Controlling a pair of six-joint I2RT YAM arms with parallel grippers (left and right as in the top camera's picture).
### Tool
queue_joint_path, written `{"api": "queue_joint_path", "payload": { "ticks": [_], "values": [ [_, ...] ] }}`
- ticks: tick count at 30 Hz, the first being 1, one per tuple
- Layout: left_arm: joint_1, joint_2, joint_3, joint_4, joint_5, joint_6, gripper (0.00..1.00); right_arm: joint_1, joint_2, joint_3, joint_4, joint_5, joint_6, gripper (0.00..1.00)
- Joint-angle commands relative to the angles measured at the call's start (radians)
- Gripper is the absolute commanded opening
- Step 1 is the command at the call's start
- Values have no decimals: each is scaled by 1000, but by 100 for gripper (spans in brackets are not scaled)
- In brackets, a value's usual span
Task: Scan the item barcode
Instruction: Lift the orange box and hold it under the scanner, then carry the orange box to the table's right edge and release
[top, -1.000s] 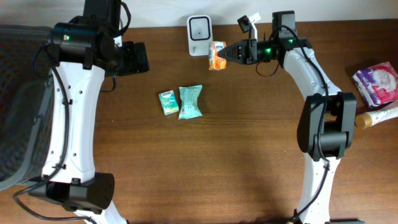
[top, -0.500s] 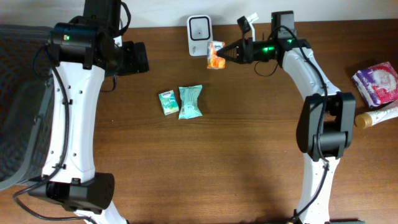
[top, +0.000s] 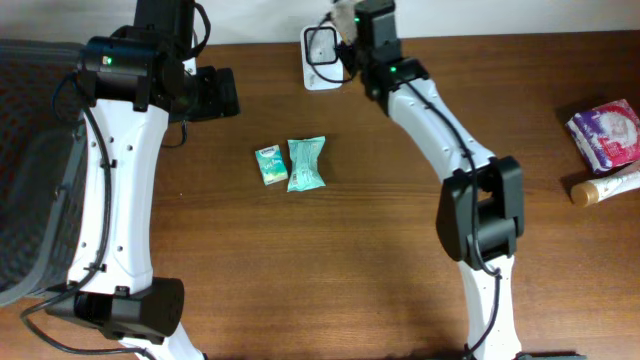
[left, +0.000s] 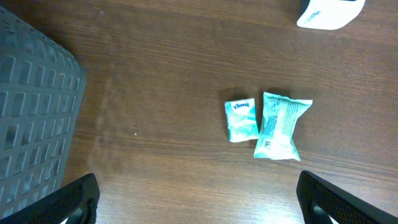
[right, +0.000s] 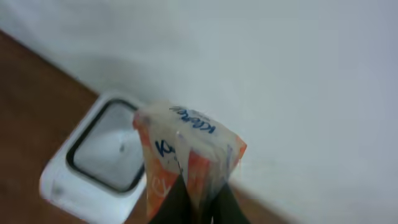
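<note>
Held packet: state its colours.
Packet: orange and white, blue lettering; right wrist view shows it best.

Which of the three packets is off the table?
The orange packet, pinched in the right hand by the scanner. The small teal pack and larger teal pouch lie on the table.

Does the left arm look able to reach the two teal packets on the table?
Probably yes. The left gripper hangs open; the small teal packet and the larger teal packet lie flat ahead of it, nothing lies between, and the grey basket sits off to the side.
</note>
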Motion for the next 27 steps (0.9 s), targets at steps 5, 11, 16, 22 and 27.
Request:
{"api": "queue_joint_path", "payload": {
  "ticks": [5, 11, 16, 22, 27],
  "values": [
    [3, -6, 7, 2, -7, -3, 99, 18, 64, 13, 214, -49, -209, 4],
    [3, -6, 7, 2, -7, -3, 99, 19, 98, 13, 199, -105, -222, 4],
    [3, -7, 7, 2, -7, -3, 99, 18, 127, 13, 153, -99, -224, 4],
    [3, -6, 7, 2, -7, -3, 99, 19, 125, 31, 151, -97, -106, 4],
    [3, -6, 7, 2, -7, -3, 99, -42, 108, 183, 60, -7, 222, 4]
  ]
}}
